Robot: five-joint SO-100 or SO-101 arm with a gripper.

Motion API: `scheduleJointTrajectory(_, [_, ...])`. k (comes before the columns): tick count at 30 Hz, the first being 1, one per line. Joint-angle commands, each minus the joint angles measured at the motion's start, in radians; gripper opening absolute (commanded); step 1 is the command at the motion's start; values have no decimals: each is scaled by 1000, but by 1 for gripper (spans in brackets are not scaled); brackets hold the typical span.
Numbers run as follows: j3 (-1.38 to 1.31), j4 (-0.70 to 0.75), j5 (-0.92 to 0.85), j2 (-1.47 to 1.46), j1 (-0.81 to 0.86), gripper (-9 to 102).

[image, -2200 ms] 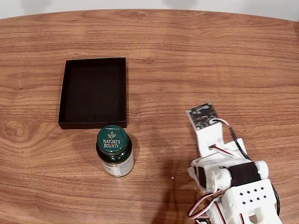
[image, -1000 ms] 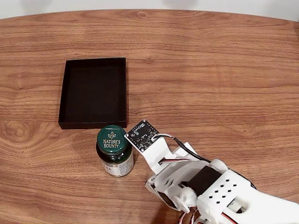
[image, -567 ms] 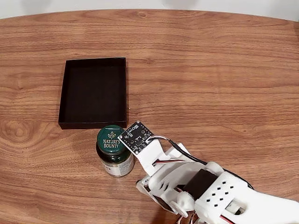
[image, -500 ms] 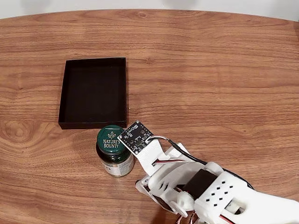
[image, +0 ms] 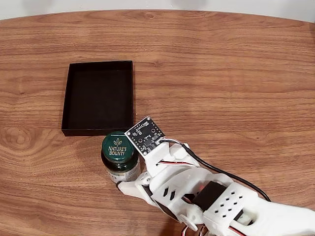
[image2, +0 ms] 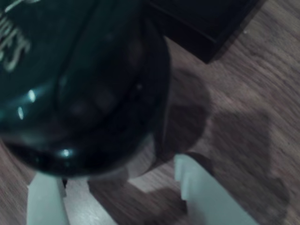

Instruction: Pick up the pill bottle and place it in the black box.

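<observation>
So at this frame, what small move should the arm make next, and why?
Probably open the jaws a little wider first, before closing. In the wrist view the jaws stand only part open, their white tips just short of the pill bottle, with gaps showing. The bottle stands upright on the table just outside the black box, not yet gripped.

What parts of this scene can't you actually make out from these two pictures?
- Pill bottle label: fixed view, too small and partly behind the arm.
- Gripper: wrist view, the bottle is ahead of the jaws, with table showing between them; contact unclear.
- Cap lettering: wrist view, blurred and cut off by the edge.
- Black box: wrist view, one corner, rest cut off.
</observation>
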Motion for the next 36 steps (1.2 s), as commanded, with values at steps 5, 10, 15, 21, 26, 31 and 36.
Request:
scheduleJointTrajectory(5, [-15,14,46,-15,12,30])
scheduleJointTrajectory(10, [-15,40,78,-32,14,38])
scheduleJointTrajectory(15, [-15,40,104,-43,15,42])
scheduleJointTrajectory(21, [-15,43,87,-61,18,52])
scheduleJointTrajectory(26, [-15,-9,34,-78,28,57])
scheduleJointTrajectory(31, [-17,-63,41,-91,11,57])
scheduleJointTrajectory(36, [-17,-132,84,-91,17,58])
